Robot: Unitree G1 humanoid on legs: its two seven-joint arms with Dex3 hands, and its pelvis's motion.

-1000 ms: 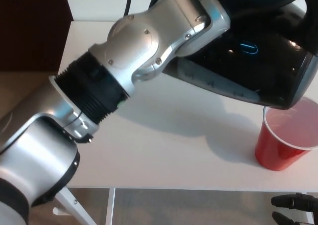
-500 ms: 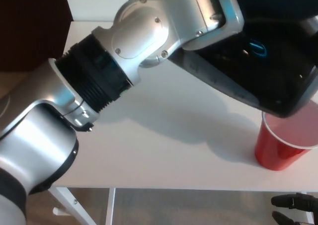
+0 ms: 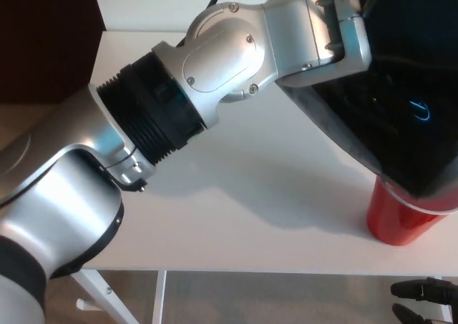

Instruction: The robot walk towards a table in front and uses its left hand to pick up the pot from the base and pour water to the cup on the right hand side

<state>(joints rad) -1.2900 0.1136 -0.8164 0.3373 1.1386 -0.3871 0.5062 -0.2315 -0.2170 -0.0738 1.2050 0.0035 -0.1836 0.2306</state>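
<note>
one pot [image 3: 401,102], tipped steeply over the red cup [image 3: 401,220]

over the last second the black pot swung from a shallow lean to a steep one, and its lower edge came down to cover the cup's mouth, which had shown clearly before; that read as the pour well under way. the left arm [image 3: 215,81] reached across the white table [image 3: 236,195] to the pot, but the left hand itself was hidden behind wrist and pot, so its fingers could not be told. the right hand [image 3: 426,295] hung low at the table's near edge, unchanged, dark fingers apart and empty.
</note>
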